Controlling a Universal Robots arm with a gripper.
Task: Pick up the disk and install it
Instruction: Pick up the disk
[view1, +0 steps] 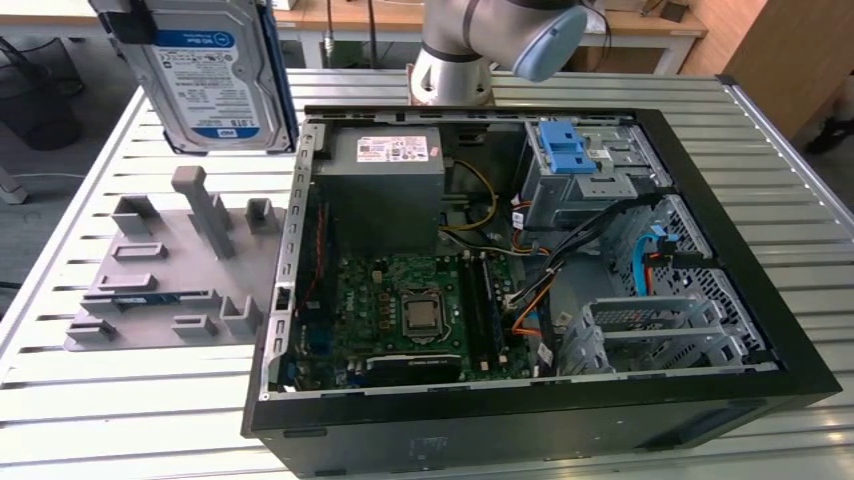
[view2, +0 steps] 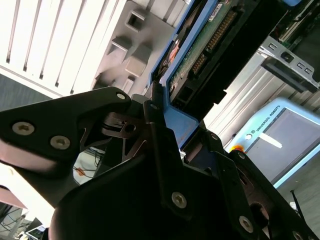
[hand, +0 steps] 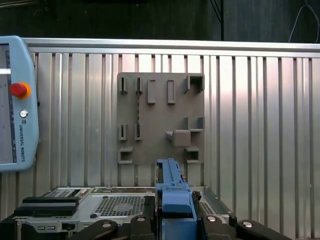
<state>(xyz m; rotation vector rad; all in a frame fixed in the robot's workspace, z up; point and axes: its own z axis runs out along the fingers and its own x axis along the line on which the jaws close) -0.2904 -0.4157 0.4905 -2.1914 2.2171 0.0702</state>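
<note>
The disk (view1: 214, 80), silver with a blue-and-white label and blue side rails, hangs upright in the air at the exterior view's upper left, above the table and clear of the computer case. My gripper (view1: 144, 18) is shut on its top end. In the second wrist view the disk's green circuit board and blue rail (view2: 200, 50) run out from between the black fingers (view2: 160, 125). In the first wrist view the disk's blue edge (hand: 172, 187) stands out in front of the gripper (hand: 172, 222), over the grey fixture plate.
An open computer case (view1: 747, 290) lies on the slatted metal table, with the grey power supply (view1: 387, 170) and a blue-latched drive cage (view1: 577, 150) inside. A grey fixture plate (view1: 174, 270) with posts sits to the case's left in the exterior view. A teach pendant (hand: 15, 100) lies nearby.
</note>
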